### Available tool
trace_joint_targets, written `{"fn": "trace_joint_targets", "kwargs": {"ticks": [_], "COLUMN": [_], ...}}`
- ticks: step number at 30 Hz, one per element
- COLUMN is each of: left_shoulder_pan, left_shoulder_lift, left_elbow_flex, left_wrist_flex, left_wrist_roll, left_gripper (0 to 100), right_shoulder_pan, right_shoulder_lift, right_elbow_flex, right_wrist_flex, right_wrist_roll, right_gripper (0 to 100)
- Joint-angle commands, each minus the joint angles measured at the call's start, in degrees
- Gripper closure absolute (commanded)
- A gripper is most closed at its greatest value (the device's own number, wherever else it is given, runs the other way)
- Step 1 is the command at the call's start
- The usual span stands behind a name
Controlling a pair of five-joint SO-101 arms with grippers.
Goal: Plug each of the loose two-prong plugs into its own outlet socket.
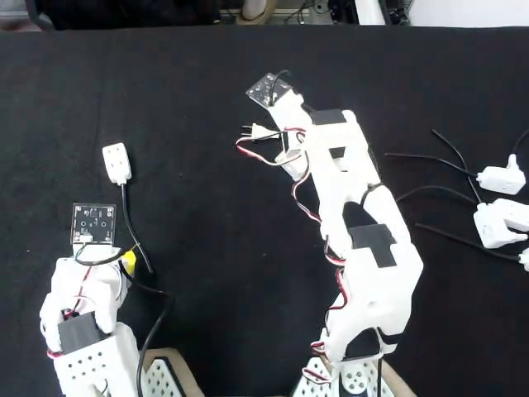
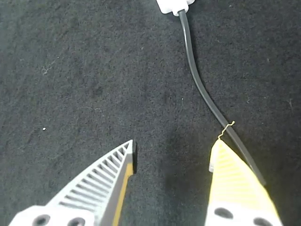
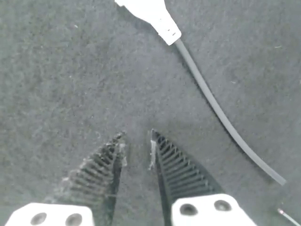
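- A black cloth covers the whole table. It is matte and flecked with pale lint.
- At 12 o'clock, past the cloth's far edge, is a thin strip of room. Its pale shapes and cords are too cut off to identify.
- The left arm stands at 7 o'clock. Its left gripper, one finger grey and one yellow, has its tips wide apart over bare cloth with nothing between them.
- A white socket block lies at 9 o'clock, just beyond that gripper. Its black cable trails back beside the yellow finger.
- The right arm rises from 6 o'clock and stretches toward the table's middle.
- The right gripper has dark ridged fingers a narrow gap apart, holding nothing.
- A white plug with a grey cord lies on the cloth just ahead of the right gripper.
- More white plug pieces with black cords sit at 3 o'clock, well apart from both arms.
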Motion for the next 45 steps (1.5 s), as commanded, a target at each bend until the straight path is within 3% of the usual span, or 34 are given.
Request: {"fn": "trace_joint_targets", "kwargs": {"ticks": [1,35,40,45], "left_shoulder_pan": [0.04,-0.57,-0.40,-0.13], "left_shoulder_lift": [-0.53,-0.53,-0.53,-0.53], "left_elbow_flex": [-0.31,-0.22,-0.13,0.40], "left_wrist_flex": [-0.44,0.00,0.09,0.09], "left_wrist_roll": [-0.44,-0.62,-3.16,-3.34], "left_gripper": [74,74,74,74], "right_shoulder_pan": [-0.70,-4.48,-2.99,0.35], "right_shoulder_lift": [-2.95,-2.95,-2.95,-0.66], "right_elbow_flex": [-0.22,2.77,0.48,-0.22], "right_wrist_flex": [-0.79,-5.89,-9.05,-14.68], "right_wrist_roll": [-0.44,2.20,6.95,19.87], "right_gripper": [92.0,92.0,92.1,92.4]}}
